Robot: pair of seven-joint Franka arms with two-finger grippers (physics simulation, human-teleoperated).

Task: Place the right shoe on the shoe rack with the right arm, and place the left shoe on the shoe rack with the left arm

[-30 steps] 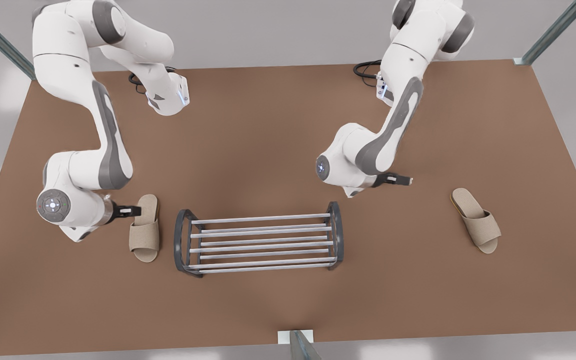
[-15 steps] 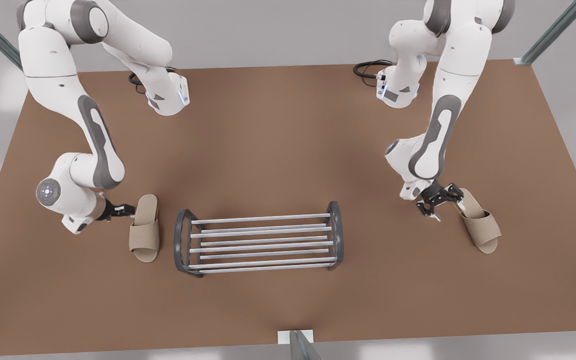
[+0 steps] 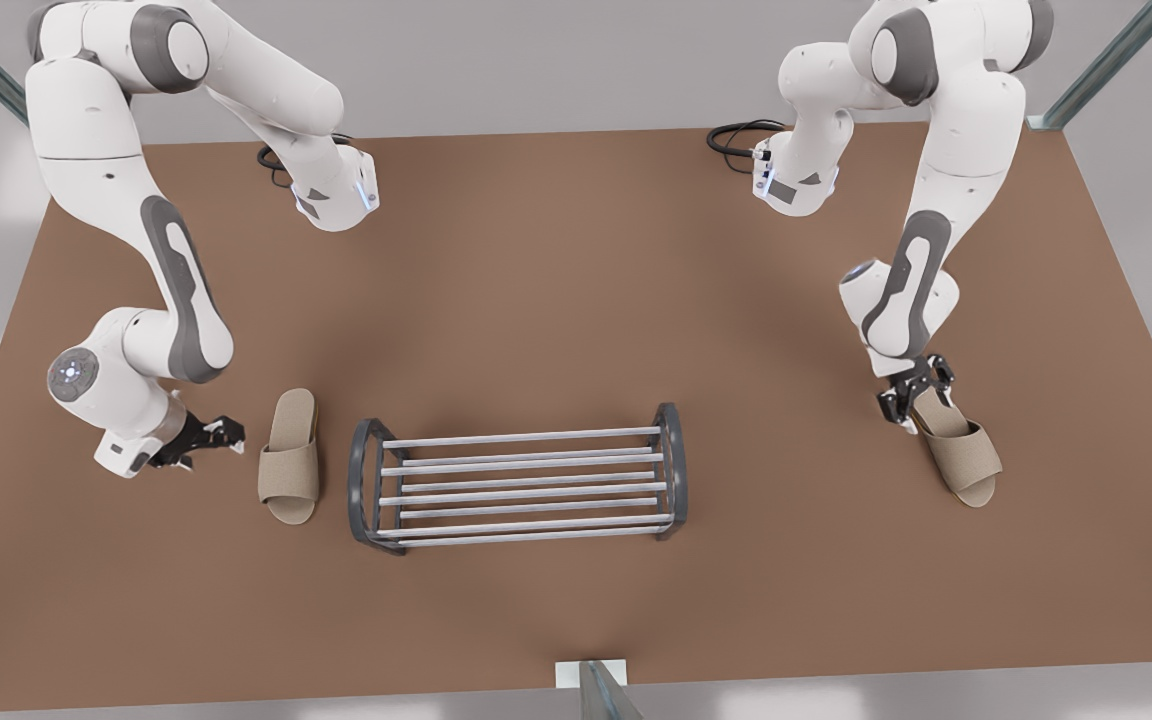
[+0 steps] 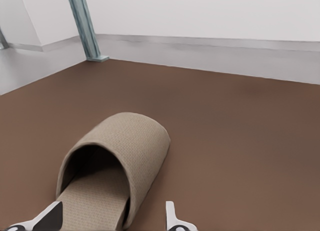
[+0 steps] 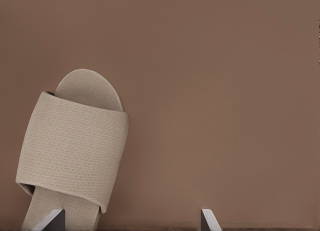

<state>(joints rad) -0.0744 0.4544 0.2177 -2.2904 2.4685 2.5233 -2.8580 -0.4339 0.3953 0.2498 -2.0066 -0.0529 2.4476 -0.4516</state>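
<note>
Fingers (image 4: pixel 173 220) of left gripper (image 3: pixel 914 398) straddle left shoe (image 3: pixel 958 442)'s heel, toe away.

The front camera hangs high above the near edge of the table (image 3: pixel 556 300), looking steeply down and across at both arm bases in the upper part of its frame, with the shoe rack (image 3: pixel 516 485) low at centre. It stands far enough back to take in the whole tabletop.

The left wrist camera rides behind the left gripper (image 3: pixel 912 400) at the front view's right. It sits low and close, looking along the left shoe (image 3: pixel 958 447) from its heel toward a far wall.

The right wrist camera rides above the right gripper (image 3: pixel 224 433) at the front view's left, close in, facing almost straight down onto the right shoe (image 3: pixel 288 458).

Each wrist view shares only its shoe and the table around it with the front view.
</note>
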